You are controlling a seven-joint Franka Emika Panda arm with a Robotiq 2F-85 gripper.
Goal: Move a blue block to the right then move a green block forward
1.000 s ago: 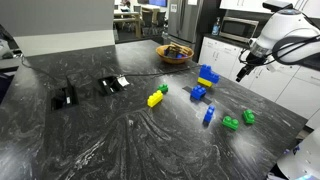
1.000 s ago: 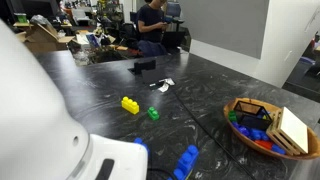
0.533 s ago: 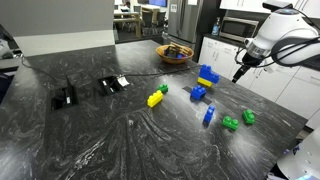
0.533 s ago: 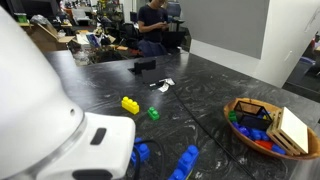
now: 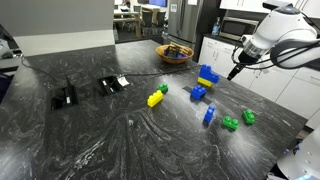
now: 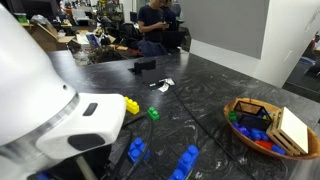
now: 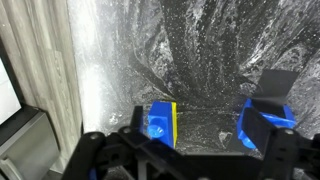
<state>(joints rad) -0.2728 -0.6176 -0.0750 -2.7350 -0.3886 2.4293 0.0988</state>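
The slim blue block stands on the dark marble table, right of centre. The low green block lies just right of it, beside a chunkier green brick. My gripper hangs in the air at the table's far right, above and right of the blue-and-yellow stack, well away from both blocks. In the wrist view the gripper looks open and empty, with the stack and a blue brick below it.
A squat blue brick sits by the stack. A yellow brick and a small green one lie mid-table. A wooden bowl of bricks stands at the back; two black items lie left. My arm blocks much of an exterior view.
My gripper has moved left and slightly up, toward the blue-and-yellow stack. The arm now fills more of an exterior view. No block has moved.
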